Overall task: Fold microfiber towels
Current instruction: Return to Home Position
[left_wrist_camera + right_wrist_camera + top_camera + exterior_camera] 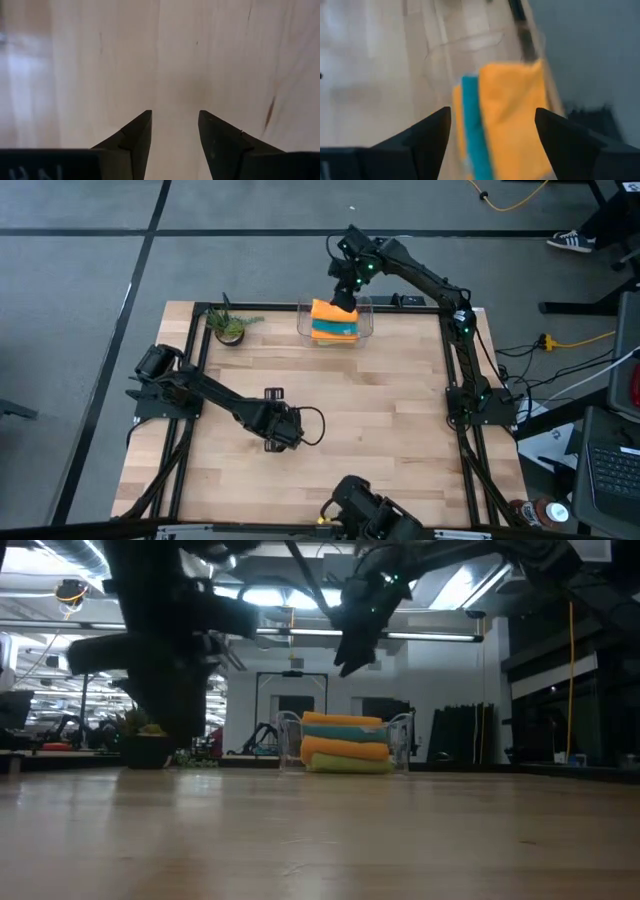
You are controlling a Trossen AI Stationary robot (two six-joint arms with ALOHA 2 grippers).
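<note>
The folded microfiber towels point(334, 323) lie stacked in a clear plastic bin point(366, 312) at the table's far edge, near the middle. From the top the stack point(345, 745) runs orange, teal, orange, with lime green at the bottom. My right gripper point(492, 117) hangs open above the stack point(512, 110), clear of it, with nothing between its fingers. My left gripper point(175, 117) stands open over bare wood left of the table's centre point(283, 428), pointing down, its fingers empty.
A small potted plant point(230, 325) stands at the far left corner. The bin's clear walls point(405, 740) rise beside the stack. A black frame rail point(455, 380) runs along the table's sides. Bare wood point(380, 410) spreads between the two arms.
</note>
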